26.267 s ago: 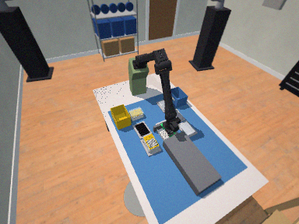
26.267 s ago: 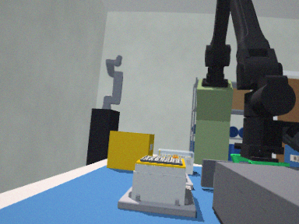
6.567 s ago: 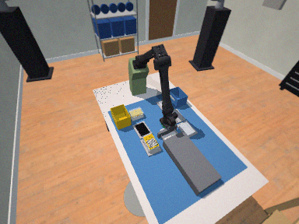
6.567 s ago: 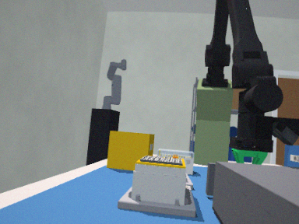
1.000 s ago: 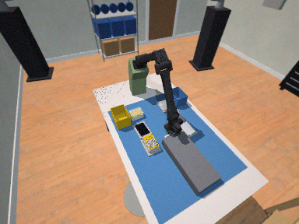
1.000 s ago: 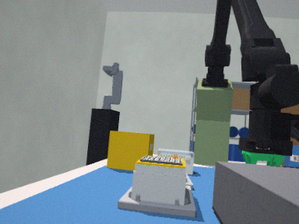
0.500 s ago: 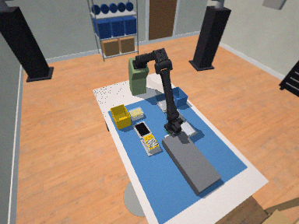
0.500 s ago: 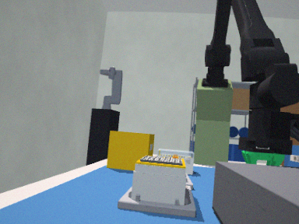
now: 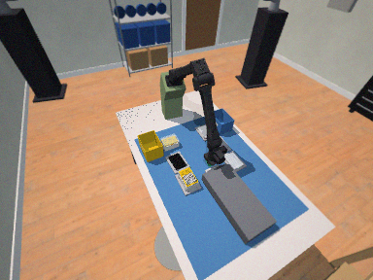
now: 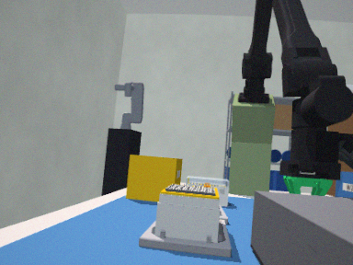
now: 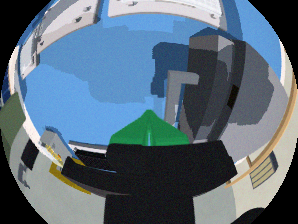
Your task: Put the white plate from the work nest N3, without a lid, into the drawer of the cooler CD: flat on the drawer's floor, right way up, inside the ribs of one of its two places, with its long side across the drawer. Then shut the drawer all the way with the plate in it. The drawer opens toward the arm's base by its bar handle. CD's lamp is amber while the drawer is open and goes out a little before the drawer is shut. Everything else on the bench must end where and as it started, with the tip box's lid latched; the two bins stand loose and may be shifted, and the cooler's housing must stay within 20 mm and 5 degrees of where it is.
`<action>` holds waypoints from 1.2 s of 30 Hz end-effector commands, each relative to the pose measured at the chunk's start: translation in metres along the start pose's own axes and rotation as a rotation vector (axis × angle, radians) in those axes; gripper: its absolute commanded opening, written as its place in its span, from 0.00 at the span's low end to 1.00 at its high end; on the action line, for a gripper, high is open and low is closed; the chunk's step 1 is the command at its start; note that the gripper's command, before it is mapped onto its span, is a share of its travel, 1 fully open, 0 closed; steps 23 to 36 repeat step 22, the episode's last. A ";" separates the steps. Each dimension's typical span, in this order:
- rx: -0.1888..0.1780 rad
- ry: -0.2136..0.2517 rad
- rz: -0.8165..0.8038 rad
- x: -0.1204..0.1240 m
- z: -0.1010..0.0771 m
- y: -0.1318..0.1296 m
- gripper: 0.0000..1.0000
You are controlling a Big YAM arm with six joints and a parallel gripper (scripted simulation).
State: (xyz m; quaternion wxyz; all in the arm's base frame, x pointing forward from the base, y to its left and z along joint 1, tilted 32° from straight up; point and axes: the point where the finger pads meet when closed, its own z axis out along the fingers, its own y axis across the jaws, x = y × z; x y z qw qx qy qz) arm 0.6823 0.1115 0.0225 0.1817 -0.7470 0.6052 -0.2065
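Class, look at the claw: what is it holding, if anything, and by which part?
Nothing. The claw is shut on itself, poised low beside the grey cooler.

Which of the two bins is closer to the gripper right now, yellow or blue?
The blue bin, just behind the arm on the mat's far edge. The yellow bin stands farther off, across the tip box from the shut gripper.

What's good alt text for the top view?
A black arm reaches down with its shut pincer at the far end of a long grey cooler on a blue mat. A yellow bin and blue bin stand farther back.
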 end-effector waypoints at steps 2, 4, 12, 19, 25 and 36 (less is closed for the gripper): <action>0.045 0.001 0.006 0.003 -0.019 -0.011 0.00; 0.045 0.001 0.006 0.003 -0.019 -0.008 0.00; 0.044 0.002 0.006 0.005 -0.018 0.001 0.00; 0.043 0.004 0.006 0.007 -0.018 0.010 0.00; 0.043 0.004 0.006 0.007 -0.017 0.012 0.00; 0.043 0.004 0.006 0.007 -0.017 0.012 0.00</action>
